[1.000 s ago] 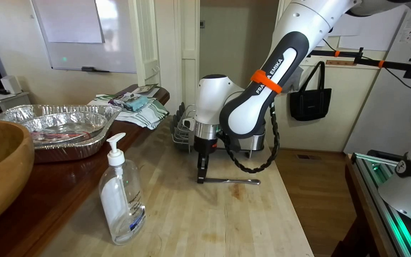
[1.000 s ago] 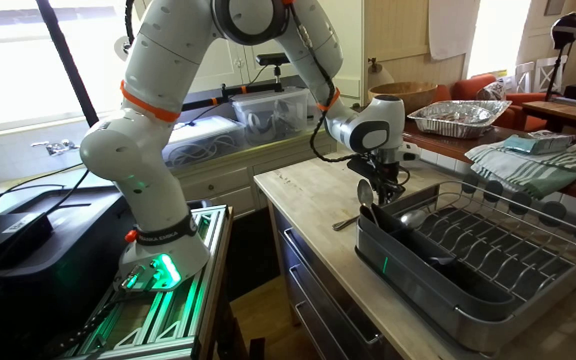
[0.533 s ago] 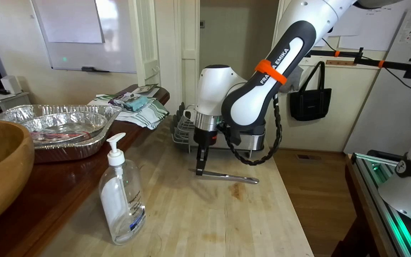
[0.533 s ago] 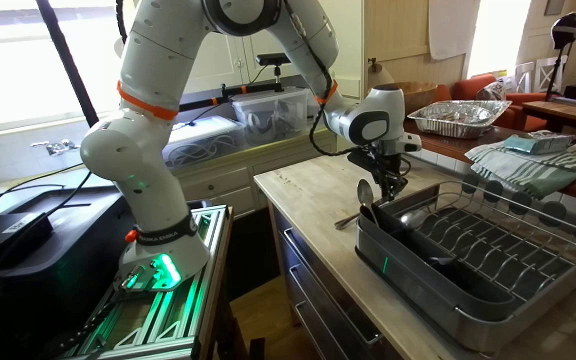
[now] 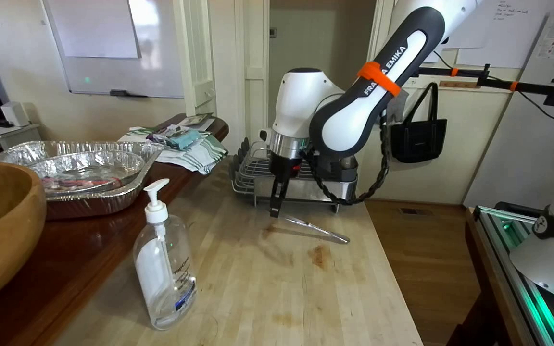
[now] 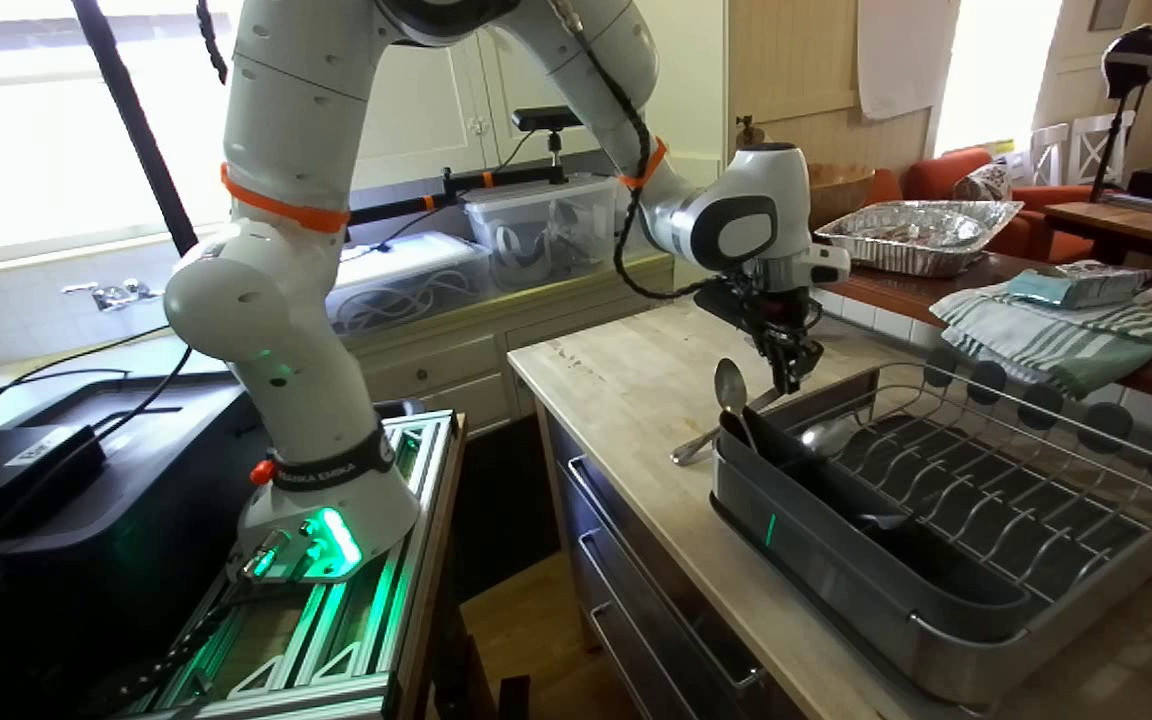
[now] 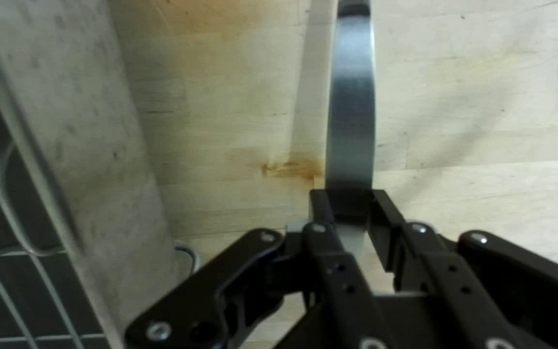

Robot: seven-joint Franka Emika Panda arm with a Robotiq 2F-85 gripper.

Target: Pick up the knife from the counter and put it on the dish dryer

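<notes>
The silvery knife [image 5: 322, 231] is held at its blade end by my gripper [image 5: 275, 214]. It slants up from its handle end, which is at or just above the wooden counter [image 5: 267, 288]. In the wrist view the knife [image 7: 350, 106] runs between the fingertips [image 7: 349, 194], which are shut on it. In an exterior view the knife's handle [image 6: 691, 448] shows behind the dish dryer, and the gripper [image 6: 788, 385] is just beyond the dryer's edge. The dish dryer [image 6: 816, 560] is a wire rack with a grey body; its side [image 7: 80, 145] shows at the wrist view's left.
A spoon [image 6: 731, 388] stands up in the dryer's cutlery holder, with other cutlery beside it. A soap bottle [image 5: 164, 274] stands on the counter. A wooden bowl [image 5: 5, 230], foil trays [image 5: 108, 199] and striped towels [image 5: 195, 156] lie on the darker raised ledge.
My gripper has risen and moved toward the dish dryer, with the knife in it. The blade end has lifted and swung toward the dryer, while the handle end has hardly moved.
</notes>
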